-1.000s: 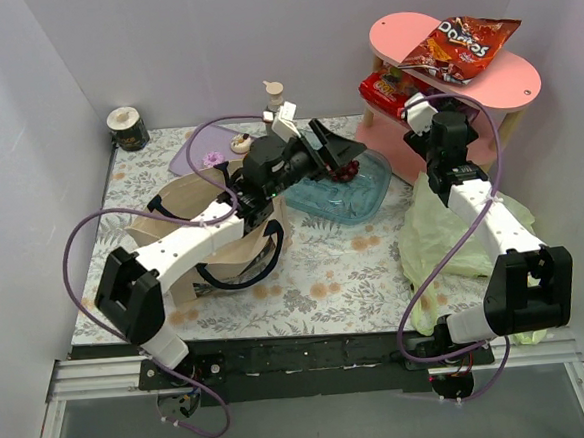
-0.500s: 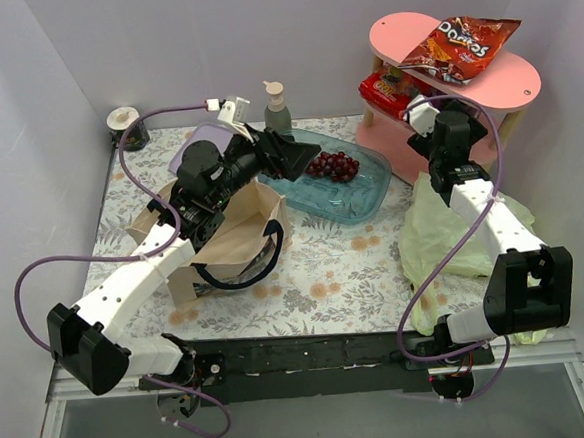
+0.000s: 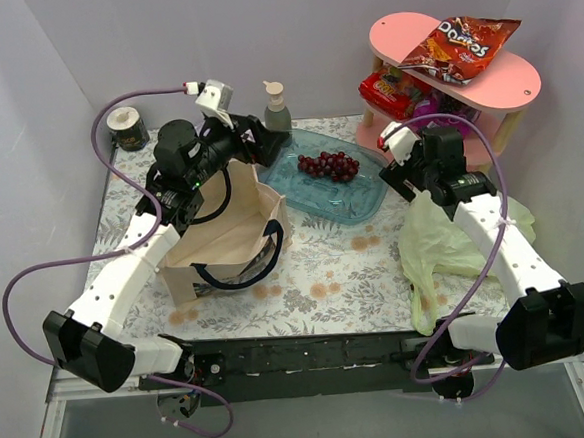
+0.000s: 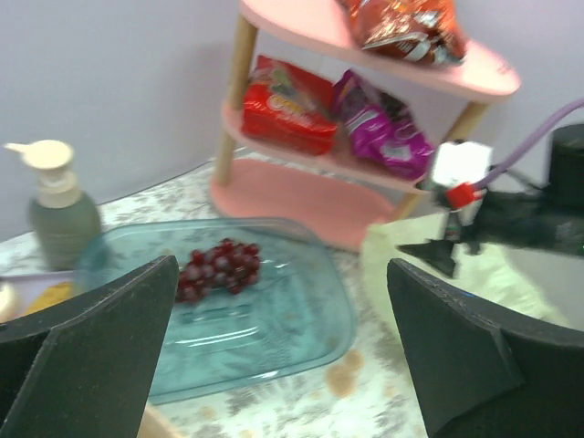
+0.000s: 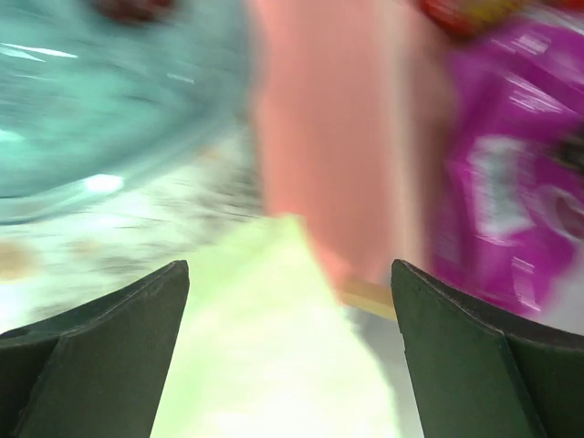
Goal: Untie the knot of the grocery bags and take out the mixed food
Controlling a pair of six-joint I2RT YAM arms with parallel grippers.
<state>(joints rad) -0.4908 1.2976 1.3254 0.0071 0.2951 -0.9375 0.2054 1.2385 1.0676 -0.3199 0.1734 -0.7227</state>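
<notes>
While both arms hang free, the beige canvas tote with dark navy handles (image 3: 219, 246) stands open-mouthed on the flowered table (image 3: 326, 269), just left of the clear blue plastic tray (image 3: 369, 202). Its cloth looks soft yet firm enough to stand; a handle or the rim seems the sound place to take it.

Over the tray's left end the left claw (image 4: 281, 272) is released, fingers spread wide with nothing between them. In the tray lies the bunch of dark red grapes (image 3: 330, 164), light and easily bruised, best lifted by the stem.

Just off the tray's right end the right claw (image 5: 290, 269) is likewise spread and empty. It sits above the thin crinkly pale-green plastic bag (image 3: 444, 243), which slumps right of the tray. That film should be light, slippery and quick to tear, so the twisted handle loops are the place to pinch; the knot itself I cannot make out.

Behind the tray's right end, the pink three-tier stand (image 3: 508, 86) carries the dark-red Doritos chip bag (image 3: 460, 45) on top. The red snack packet (image 4: 287, 105) and the purple snack packet (image 4: 388, 128) sit on its middle shelf. All three look airy and crushable, so a sealed edge is safest.
</notes>
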